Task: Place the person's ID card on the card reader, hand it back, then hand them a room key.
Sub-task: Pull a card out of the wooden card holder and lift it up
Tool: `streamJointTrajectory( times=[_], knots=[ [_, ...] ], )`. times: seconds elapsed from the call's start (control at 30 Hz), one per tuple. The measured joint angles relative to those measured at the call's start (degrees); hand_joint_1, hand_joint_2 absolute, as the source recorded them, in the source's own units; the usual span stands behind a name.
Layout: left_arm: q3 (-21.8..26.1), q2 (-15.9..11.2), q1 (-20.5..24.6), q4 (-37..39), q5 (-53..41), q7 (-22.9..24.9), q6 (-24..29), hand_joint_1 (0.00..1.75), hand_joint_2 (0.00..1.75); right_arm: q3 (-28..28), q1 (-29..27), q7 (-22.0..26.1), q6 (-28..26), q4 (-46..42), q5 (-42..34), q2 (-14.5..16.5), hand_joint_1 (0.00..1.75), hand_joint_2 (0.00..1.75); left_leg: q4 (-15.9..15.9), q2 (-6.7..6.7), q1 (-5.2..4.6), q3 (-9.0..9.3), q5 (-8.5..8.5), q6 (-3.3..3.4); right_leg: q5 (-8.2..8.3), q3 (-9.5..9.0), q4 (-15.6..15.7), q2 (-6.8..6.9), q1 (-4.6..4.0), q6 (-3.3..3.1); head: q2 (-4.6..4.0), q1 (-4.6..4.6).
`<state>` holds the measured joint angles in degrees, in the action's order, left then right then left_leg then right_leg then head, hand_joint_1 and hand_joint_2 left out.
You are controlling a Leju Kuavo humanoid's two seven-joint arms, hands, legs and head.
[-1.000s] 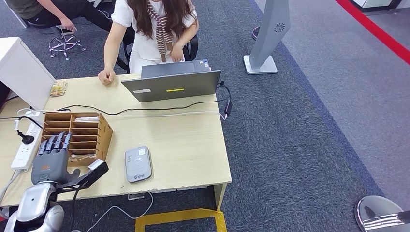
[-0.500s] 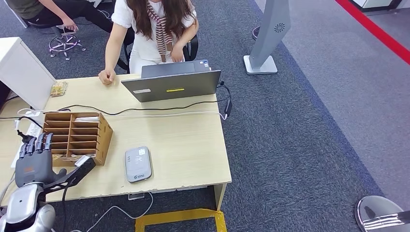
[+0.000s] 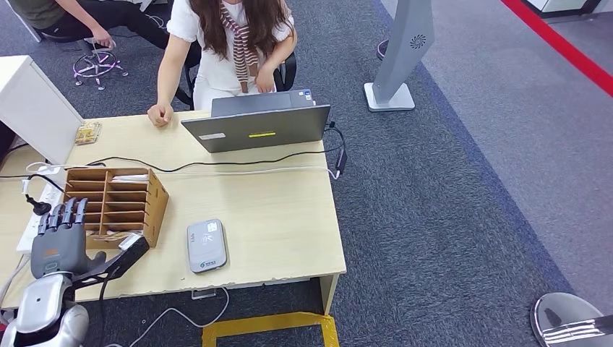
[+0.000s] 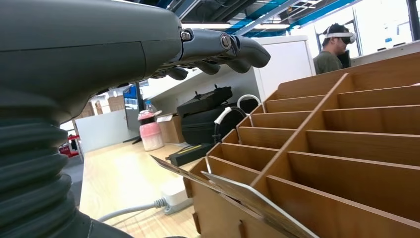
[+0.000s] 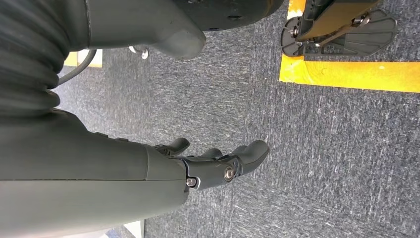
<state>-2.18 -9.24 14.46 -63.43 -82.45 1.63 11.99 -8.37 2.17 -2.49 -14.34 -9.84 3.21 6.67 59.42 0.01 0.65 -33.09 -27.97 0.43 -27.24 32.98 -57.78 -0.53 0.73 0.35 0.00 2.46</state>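
My left hand [image 3: 61,242] hovers with fingers spread and nothing in it at the near left side of a wooden slotted organizer [image 3: 116,202], its thumb reaching toward the box's front corner. In the left wrist view my left hand [image 4: 99,64] is above and beside the organizer [image 4: 346,148], where thin cards [image 4: 247,196] stick out of a slot. The grey card reader [image 3: 206,246] lies flat on the desk to the right of the organizer. A seated person [image 3: 231,43] faces me across the desk. My right hand [image 5: 213,163] hangs over carpet, fingers loosely apart, holding nothing.
An open grey laptop [image 3: 256,129] stands at the desk's far edge, with black and white cables running across the desk [image 3: 289,217]. A white power strip [image 3: 36,217] lies left of my hand. A white box [image 3: 32,108] stands at the far left.
My left hand drew back to the left, off the organizer's front, then came a little way back to the right. The reader, the organizer and the person have not moved.
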Motion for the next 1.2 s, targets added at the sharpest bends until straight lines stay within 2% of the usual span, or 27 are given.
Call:
streamJointTrajectory(
  times=[0.33,0.87,1.0,1.2],
  knots=[
    [-0.03,2.4,0.5,0.1,-0.63,-0.08,-0.01,0.0,1.75,0.0,0.02,0.0,-0.01,0.0,0.28,0.0,0.0,1.75,0.0,0.0,0.0,0.0,0.0,0.0,0.0,0.0,0.0,-0.01,0.0,0.0,0.0,0.0],
    [-0.03,3.16,0.75,0.57,-0.47,0.02,-0.01,0.0,1.75,-0.02,0.01,0.08,0.02,0.0,0.37,0.0,0.0,1.75,0.0,0.0,0.0,0.0,0.0,0.0,0.0,0.0,0.0,0.0,0.0,0.0,0.0,0.01],
    [-0.03,3.16,0.75,0.57,-0.32,0.03,-0.02,1.75,1.75,-0.02,0.01,0.08,0.02,0.0,0.37,0.0,0.0,1.75,0.0,0.0,0.0,0.0,0.0,0.0,0.0,0.0,0.0,0.0,0.0,0.0,0.0,0.01],
    [-0.03,3.16,0.74,0.57,0.78,-0.53,-0.17,1.75,1.75,-0.02,0.01,0.2,0.02,0.0,0.39,-0.02,0.0,1.75,0.0,0.0,0.0,0.0,0.0,0.0,0.0,0.0,0.0,0.0,0.0,0.0,0.0,0.01]
  ],
)
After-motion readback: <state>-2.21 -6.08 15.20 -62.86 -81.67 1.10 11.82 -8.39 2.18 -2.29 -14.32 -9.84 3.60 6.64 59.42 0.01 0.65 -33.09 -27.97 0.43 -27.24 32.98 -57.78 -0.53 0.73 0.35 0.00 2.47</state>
